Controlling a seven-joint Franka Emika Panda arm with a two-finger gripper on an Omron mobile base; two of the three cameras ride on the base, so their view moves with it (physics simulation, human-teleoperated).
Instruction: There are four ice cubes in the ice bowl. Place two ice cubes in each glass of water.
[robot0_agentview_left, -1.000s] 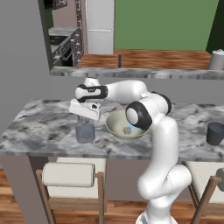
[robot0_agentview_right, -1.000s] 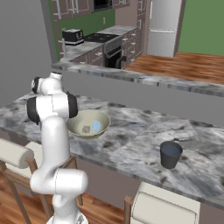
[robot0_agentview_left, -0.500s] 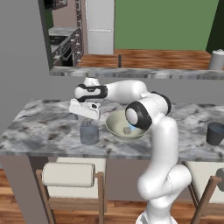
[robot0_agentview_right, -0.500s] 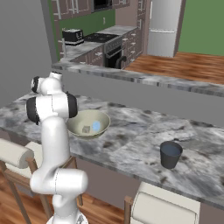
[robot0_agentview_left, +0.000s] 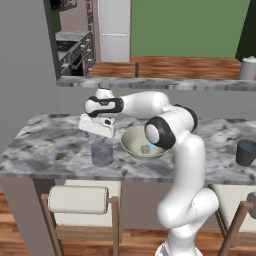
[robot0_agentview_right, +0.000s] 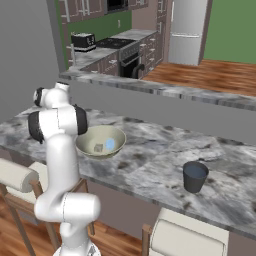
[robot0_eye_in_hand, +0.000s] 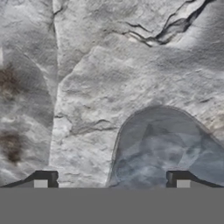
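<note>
Your gripper (robot0_agentview_left: 102, 131) hangs with its jaws spread wide and empty, just above the near glass (robot0_agentview_left: 101, 152). Two ice cubes (robot0_agentview_right: 99, 147) lie in the ice bowl (robot0_agentview_right: 90, 138); the other glass (robot0_agentview_right: 194, 176) stands well apart.

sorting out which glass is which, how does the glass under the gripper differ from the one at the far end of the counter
The near glass stands just left of the ice bowl, right under the open gripper; the far glass stands alone, well away from the bowl at the counter's right end. The near glass looks paler, translucent blue-grey; the far glass looks darker slate. Both are short, plain, handleless tumblers, upright on the marble counter.
</note>
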